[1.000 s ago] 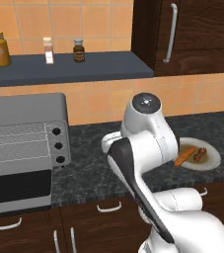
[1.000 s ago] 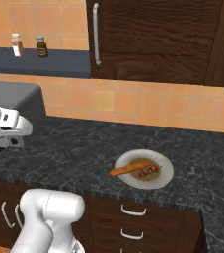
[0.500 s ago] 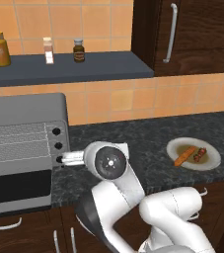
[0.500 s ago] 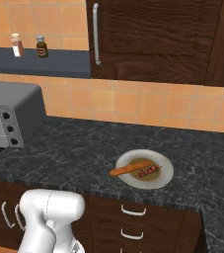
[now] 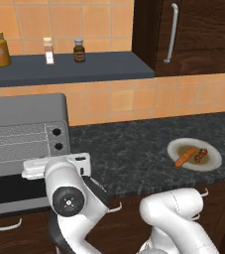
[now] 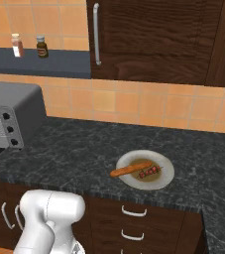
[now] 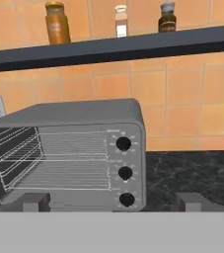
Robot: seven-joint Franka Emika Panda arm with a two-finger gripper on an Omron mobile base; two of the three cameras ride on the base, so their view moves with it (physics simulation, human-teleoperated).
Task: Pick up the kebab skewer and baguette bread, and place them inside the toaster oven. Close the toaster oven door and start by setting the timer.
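The kebab skewer [image 6: 150, 171] and the baguette bread [image 6: 130, 169] lie side by side on a pale plate [image 6: 166, 165] on the dark counter [image 6: 84, 149], the loaf at about nine o'clock of the skewer and just beside it; neither is in the oven yet. Well apart from them, toward nine o'clock along the counter, stands the toaster oven [image 7: 69, 148], its cavity showing bare wire racks and its three black knobs [image 7: 125, 172] in a column at the three o'clock side of the front. The toaster oven door [image 5: 10, 186] seems to hang open and down below the cavity, though the arm covers much of it in the left base view. The gripper [image 7: 112, 201] faces the oven front, its two finger tips [image 7: 34, 201] spread wide with nothing between them. By my reading the oven was already open and the fetching step comes later: the arm has been moving away from the plate toward the oven, and should next go further along the oven's open front
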